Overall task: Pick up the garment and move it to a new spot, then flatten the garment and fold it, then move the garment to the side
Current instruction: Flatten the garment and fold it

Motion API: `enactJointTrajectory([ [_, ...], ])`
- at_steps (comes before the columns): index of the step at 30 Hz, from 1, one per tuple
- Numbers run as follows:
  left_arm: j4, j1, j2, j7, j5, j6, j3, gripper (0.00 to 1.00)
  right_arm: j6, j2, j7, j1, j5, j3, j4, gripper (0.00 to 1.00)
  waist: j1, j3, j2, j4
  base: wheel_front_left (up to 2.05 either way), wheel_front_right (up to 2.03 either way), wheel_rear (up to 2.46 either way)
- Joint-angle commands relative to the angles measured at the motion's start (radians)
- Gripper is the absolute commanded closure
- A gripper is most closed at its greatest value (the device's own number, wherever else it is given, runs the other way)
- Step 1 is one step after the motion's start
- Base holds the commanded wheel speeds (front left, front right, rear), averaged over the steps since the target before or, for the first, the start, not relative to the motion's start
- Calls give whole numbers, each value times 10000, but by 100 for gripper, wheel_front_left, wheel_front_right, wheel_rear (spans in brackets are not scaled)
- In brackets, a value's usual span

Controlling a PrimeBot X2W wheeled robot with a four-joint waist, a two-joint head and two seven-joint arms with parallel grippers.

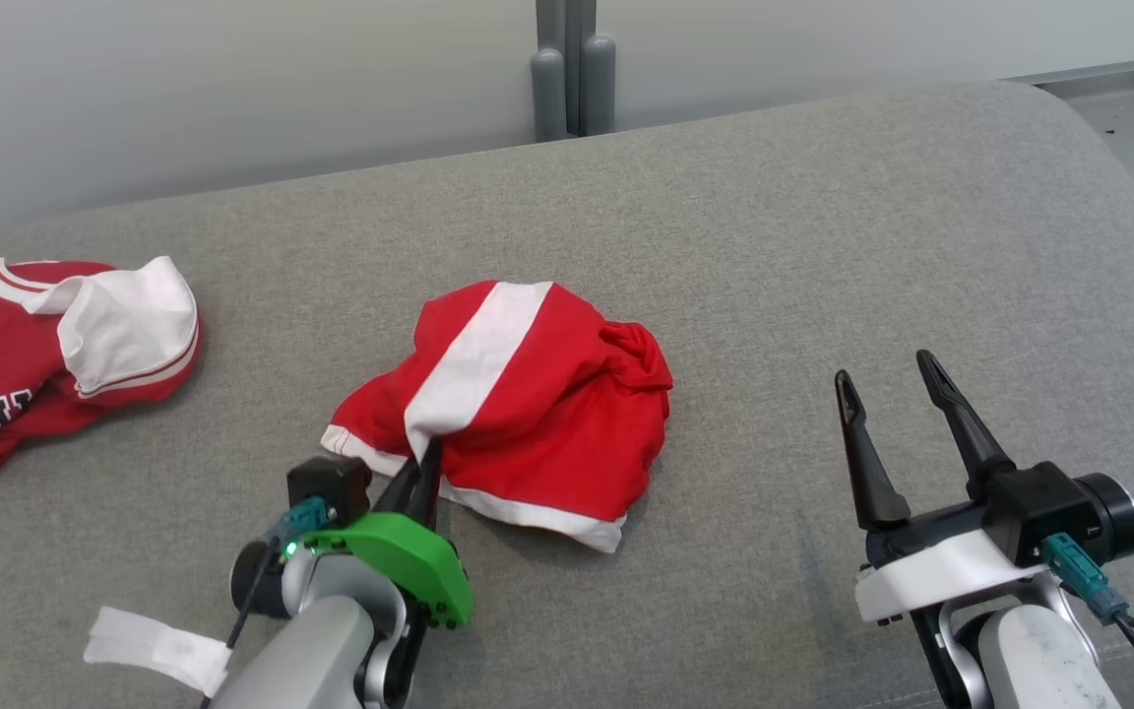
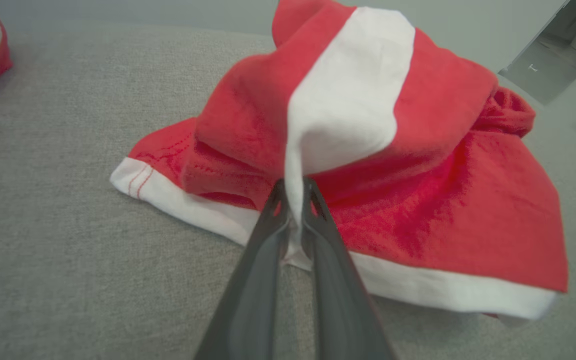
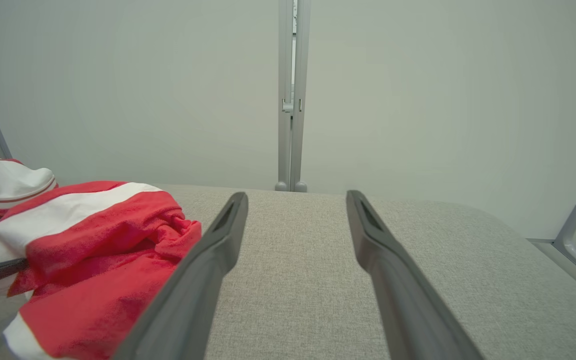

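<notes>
Garment (image 1: 528,414) sits crumpled near the middle of a wide grey padded surface (image 1: 823,246), which runs back to a pale wall with a grey post (image 1: 572,69) standing behind its far edge. It is a red cloth heap with a broad white stripe running from its far top down to its near side. A white band edges the hem closest to the robot, and the left wrist view shows thin red stitch lines at the band's left corner. On the heap's right side the red fabric is bunched into a tight twist, and the upper layer folds over the lower one, so its real outline cannot be made out. Well apart from it, at the far left of the surface, lies a second red and white shirt (image 1: 35,354) with dark lettering, partly cut off by the frame edge. The right gripper (image 1: 884,369) hovers over bare surface to the right of the garment, not touching it, its two dark fingers spread wide with nothing between them. The left gripper (image 1: 426,463) is at the garment's near edge, its fingers pressed together on a narrow fold of the white stripe. A small white strip (image 1: 158,645) is attached to the left forearm.
</notes>
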Motion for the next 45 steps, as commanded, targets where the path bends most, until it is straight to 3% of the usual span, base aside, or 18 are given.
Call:
enactJointTrajectory([
  [1, -267, -234, 116, -47, 340, 78, 268, 100, 4, -33, -34, -5, -61, -24, -40, 0, 0, 7, 0, 24, 0, 0, 0],
  [13, -1461, -1576, -182, -47, 2044, -94, 1052, 100, 4, -34, -32, -94, 141, 91, 52, 0, 0, -12, 0, -9, 0, 0, 0],
  [21, -424, -2729, 153, 102, 2410, -297, 975, 100, 4, -33, -32, -238, 133, 154, -15, 0, 0, 247, 0, -280, 0, 0, 0],
  [29, 1304, -4382, -162, 284, 2205, -631, 1157, 99, 4, -30, -32, -565, 248, 345, -28, 0, 0, 855, 0, -741, 0, 0, 0],
  [30, 1603, -4528, -209, 378, 2147, -654, 1180, 58, 4, -34, -32, -630, 271, 376, -25, 0, 0, 922, 0, -809, 0, 0, 0],
  [31, 1871, -4657, -241, 449, 2125, -659, 1188, 2, 4, -33, -32, -700, 299, 414, -22, 0, 0, 986, 0, -880, 0, 0, 0],
  [37, 3198, -5313, -446, 529, 2052, -659, 1191, 0, 4, -31, -32, -834, 390, 462, -64, 0, 0, 1306, 0, -1100, 0, 0, 0],
  [45, 4111, -5586, -633, 280, 1925, -976, 1195, 0, 4, -30, -32, -795, 438, 436, -66, 0, 0, 1384, 0, -838, 0, 0, 0],
])
